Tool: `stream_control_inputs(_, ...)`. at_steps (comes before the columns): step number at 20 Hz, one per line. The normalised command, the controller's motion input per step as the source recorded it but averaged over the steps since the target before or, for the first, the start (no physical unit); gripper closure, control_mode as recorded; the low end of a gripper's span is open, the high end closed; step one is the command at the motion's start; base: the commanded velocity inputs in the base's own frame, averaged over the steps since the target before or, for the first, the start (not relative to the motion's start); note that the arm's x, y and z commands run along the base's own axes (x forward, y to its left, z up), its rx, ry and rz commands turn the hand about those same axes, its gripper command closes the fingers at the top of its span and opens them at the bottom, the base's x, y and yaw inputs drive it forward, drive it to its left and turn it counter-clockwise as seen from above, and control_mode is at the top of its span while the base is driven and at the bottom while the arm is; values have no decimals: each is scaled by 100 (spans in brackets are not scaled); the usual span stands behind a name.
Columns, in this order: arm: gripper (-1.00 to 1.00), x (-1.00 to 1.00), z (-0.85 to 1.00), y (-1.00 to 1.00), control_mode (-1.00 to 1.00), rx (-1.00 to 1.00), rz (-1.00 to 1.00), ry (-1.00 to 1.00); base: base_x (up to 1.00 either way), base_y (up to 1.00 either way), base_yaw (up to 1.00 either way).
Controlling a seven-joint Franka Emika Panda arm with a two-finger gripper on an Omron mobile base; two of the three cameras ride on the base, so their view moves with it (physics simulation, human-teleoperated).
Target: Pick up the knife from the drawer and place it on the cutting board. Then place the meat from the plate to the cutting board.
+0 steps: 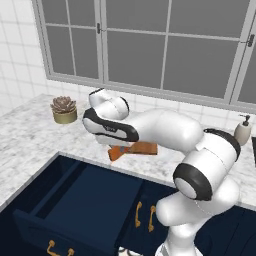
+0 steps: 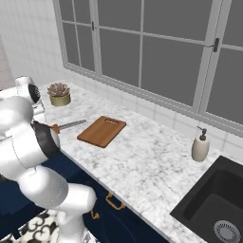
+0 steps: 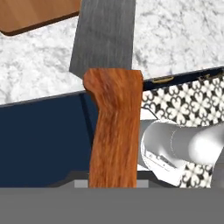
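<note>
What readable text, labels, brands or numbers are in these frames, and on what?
No readable text.
The soap dispenser is plain, with no label.
The knife has a bare wood handle and a bare blade.
The cutting board carries no mark.
The succulent pot is plain.
The drawer front has only brass handles.
The floor tiles carry a flower pattern, not writing.

One knife (image 2: 66, 126), one cutting board (image 2: 102, 131) — one open drawer (image 1: 75, 200), one potted succulent (image 1: 64, 109), one soap dispenser (image 2: 200, 145).
</note>
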Motion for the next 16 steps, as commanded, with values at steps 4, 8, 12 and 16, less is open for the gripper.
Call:
stream_control_inputs(4,100,100,-19,-65,-100,-2,3,6,0,0,0)
stream_control_inputs(8,100,100,-17,-72,-100,0,3,0,0,0,0)
stream_control_inputs(12,100,100,-78,-39,-100,-4,11,0,0,0,0)
stream_control_inputs(16,100,100,-72,-21,-100,-3,10,-2,0,0,0)
